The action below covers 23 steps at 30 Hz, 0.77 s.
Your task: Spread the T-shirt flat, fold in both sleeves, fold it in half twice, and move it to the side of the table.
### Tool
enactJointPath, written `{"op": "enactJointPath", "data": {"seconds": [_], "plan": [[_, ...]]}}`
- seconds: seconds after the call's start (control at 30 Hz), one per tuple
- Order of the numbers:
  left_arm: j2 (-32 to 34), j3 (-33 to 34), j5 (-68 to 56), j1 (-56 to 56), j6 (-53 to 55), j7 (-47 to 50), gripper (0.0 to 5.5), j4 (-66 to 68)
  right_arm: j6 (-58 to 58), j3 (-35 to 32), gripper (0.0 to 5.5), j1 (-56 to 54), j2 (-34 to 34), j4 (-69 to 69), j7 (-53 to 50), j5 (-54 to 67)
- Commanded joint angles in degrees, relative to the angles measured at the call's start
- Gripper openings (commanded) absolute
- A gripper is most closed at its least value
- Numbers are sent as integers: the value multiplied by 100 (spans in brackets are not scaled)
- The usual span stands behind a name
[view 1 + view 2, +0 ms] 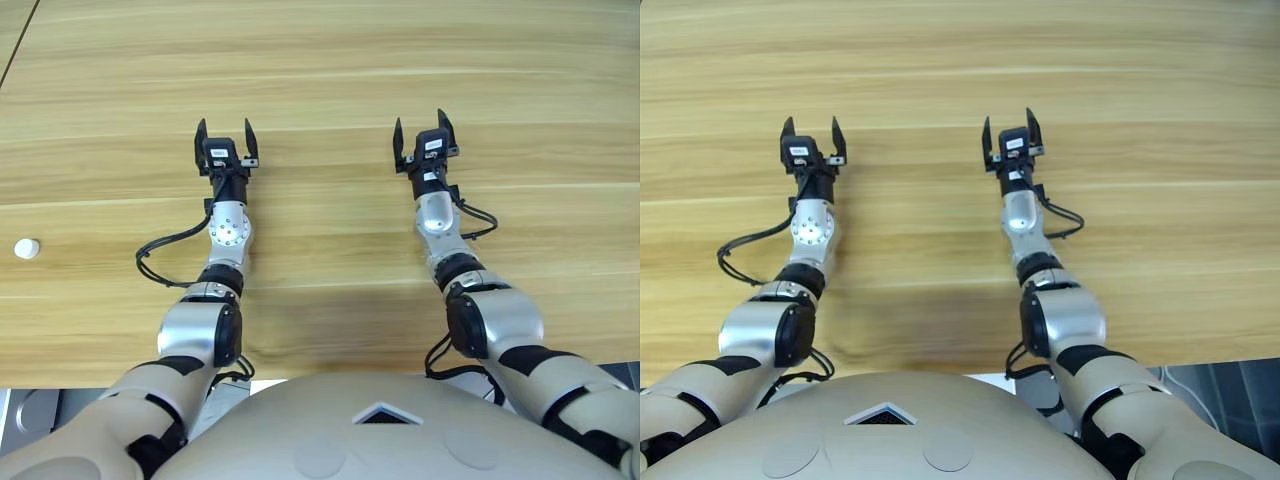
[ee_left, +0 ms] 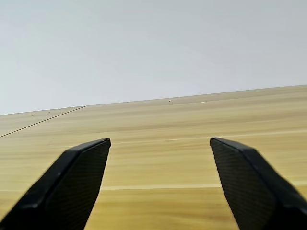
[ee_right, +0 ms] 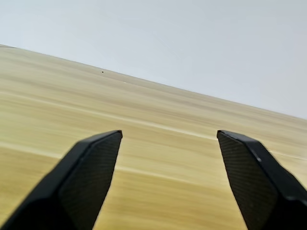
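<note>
Both arms stretch forward over a bare wooden table (image 1: 330,60). My left gripper (image 1: 225,131) is open above the wood at centre left, with nothing between its fingers. My right gripper (image 1: 421,124) is open at centre right, also holding nothing. In the left wrist view the two dark fingertips (image 2: 76,177) stand wide apart over plain wood, and the right wrist view has the same look, with its fingertips (image 3: 86,172) spread over the tabletop. There is no cloth on the table in these views.
A small white round object (image 1: 27,248) lies near the table's left edge. The table's near edge runs just in front of my body. A pale wall rises beyond the far edge (image 2: 192,100).
</note>
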Motion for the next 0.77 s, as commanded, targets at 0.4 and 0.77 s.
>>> {"op": "enactJointPath", "data": {"seconds": [0.4,0.77], "plan": [[50,150,-57,-264,136,-57,389,192,113,-86,365,-190,-99,127,-110,75],[80,102,19,-264,210,-16,389,223,98,-37,365,-168,-146,107,-169,6]]}}
